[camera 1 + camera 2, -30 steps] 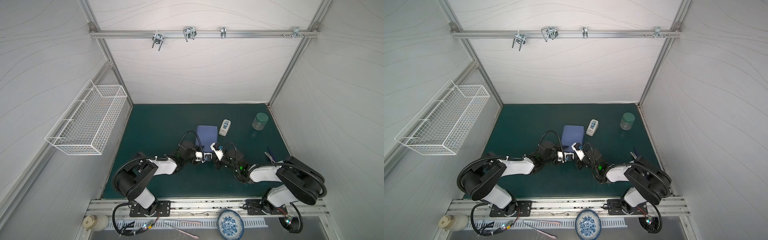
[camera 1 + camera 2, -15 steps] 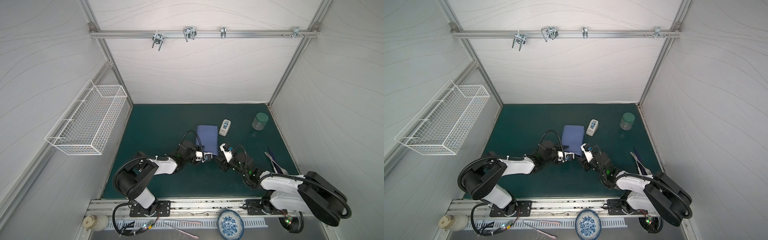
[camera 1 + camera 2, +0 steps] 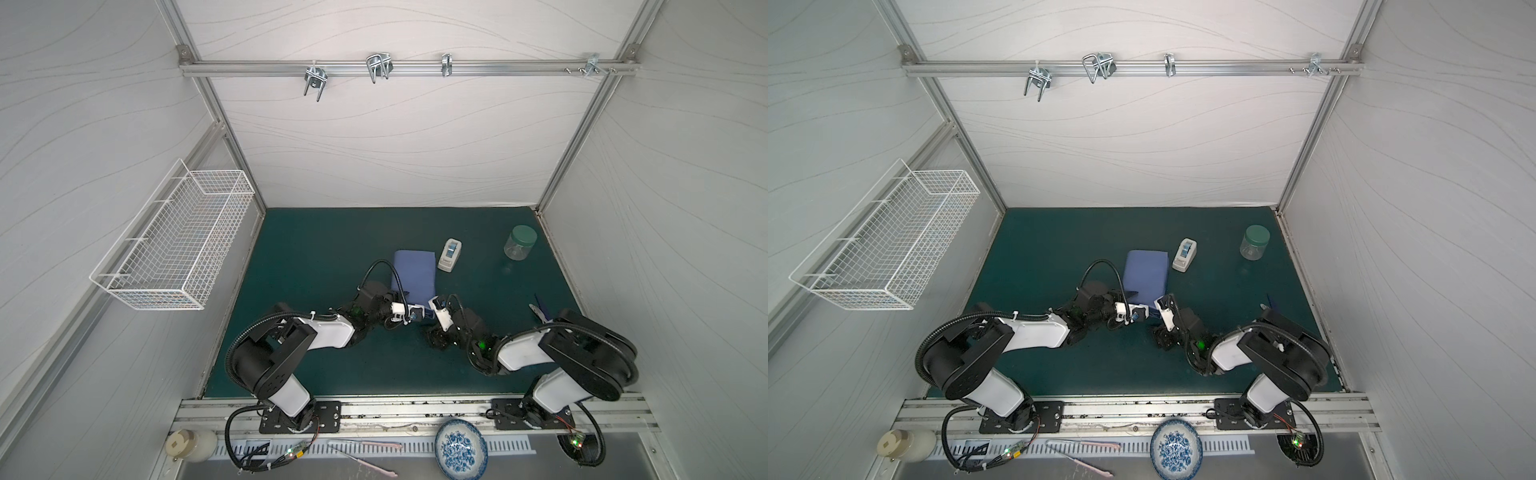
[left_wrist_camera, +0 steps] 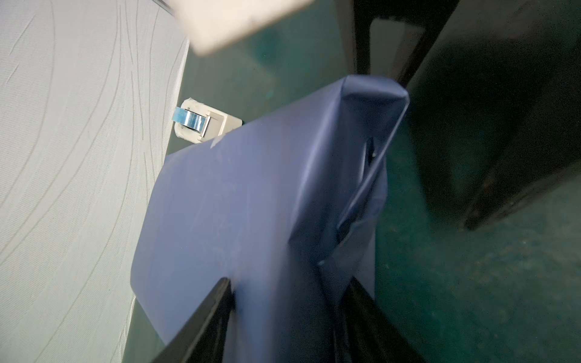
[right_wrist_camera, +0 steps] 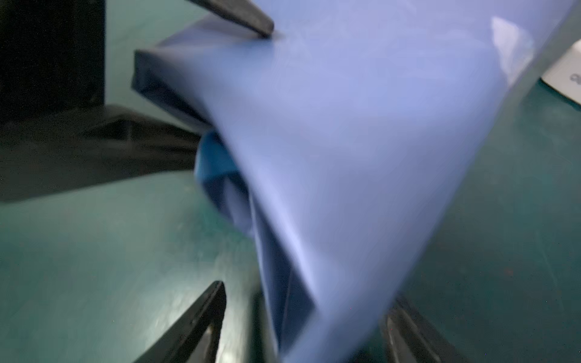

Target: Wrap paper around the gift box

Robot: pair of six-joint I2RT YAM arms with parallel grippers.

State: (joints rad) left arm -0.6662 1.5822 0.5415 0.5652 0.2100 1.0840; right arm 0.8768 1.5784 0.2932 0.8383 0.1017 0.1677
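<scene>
The paper [image 3: 413,270] [image 3: 1146,270], light blue, lies folded round the gift box, which is hidden inside it, at the middle of the green mat. In the left wrist view the paper [image 4: 251,204] has loose folded flaps at its near end. My left gripper [image 3: 417,311] [image 3: 1140,311] [image 4: 289,298] is shut on that end, with one finger on top of the paper and one below. My right gripper [image 3: 434,305] [image 3: 1160,305] [image 5: 306,308] is open. The near right corner of the paper [image 5: 361,125] sits between its spread fingers, and one finger is plainly clear of it.
A white tape dispenser [image 3: 450,254] [image 3: 1185,254] [image 4: 201,125] stands just right of the package. A green-lidded jar [image 3: 519,242] is at the back right. A wire basket [image 3: 174,245] hangs on the left wall. A patterned bowl [image 3: 461,453] sits on the front rail.
My right gripper has gone from shut to open at the package's near end, and its arm swung out to the right and back. The left gripper has kept its hold.
</scene>
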